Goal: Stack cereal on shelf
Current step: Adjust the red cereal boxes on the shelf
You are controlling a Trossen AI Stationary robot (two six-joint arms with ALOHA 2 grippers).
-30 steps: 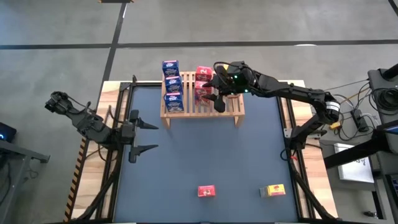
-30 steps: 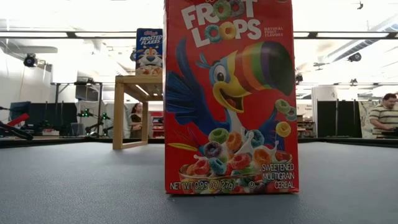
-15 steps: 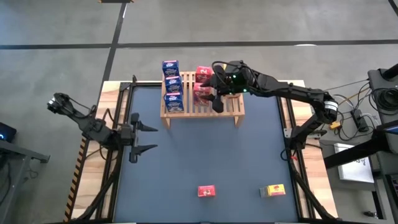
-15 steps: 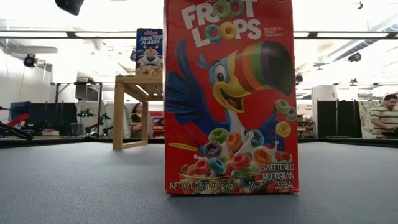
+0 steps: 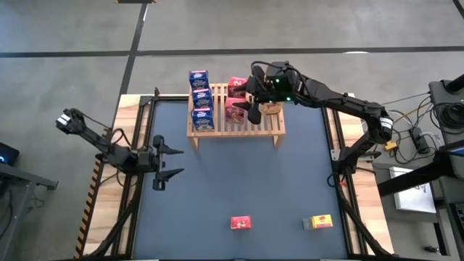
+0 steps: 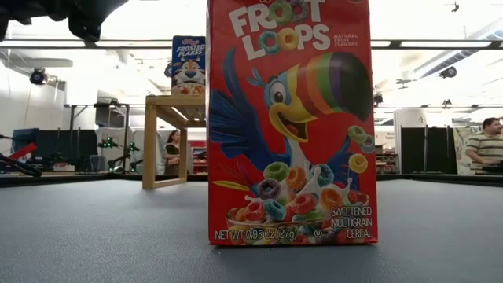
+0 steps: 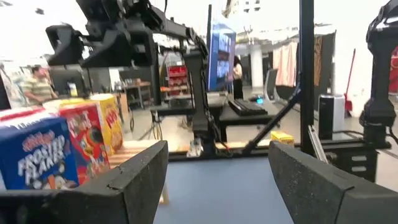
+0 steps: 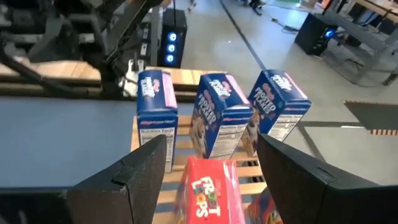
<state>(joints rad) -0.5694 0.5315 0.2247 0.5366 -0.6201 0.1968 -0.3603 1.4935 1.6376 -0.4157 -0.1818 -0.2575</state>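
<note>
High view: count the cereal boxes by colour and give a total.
Blue boxes: 3, on the shelf
Red boxes: 3, two on the shelf, one on the table
Yellow boxes: 2 showing, one on the shelf, one on the table
Total: 8 in view; the right arm may hide more.

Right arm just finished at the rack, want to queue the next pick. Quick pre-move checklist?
1. Right gripper open, holding nothing: ok; it is above the shelf, by the red boxes.
2. Left gripper open and empty, over the mat at the left: ok.
3. Three blue boxes upright on the shelf: ok.
4. Next picks in view: red box and yellow box near the front edge, apart: ok.
5. Yellow boxes on the shelf seated properly: cannot tell, the right arm hides them.
</note>
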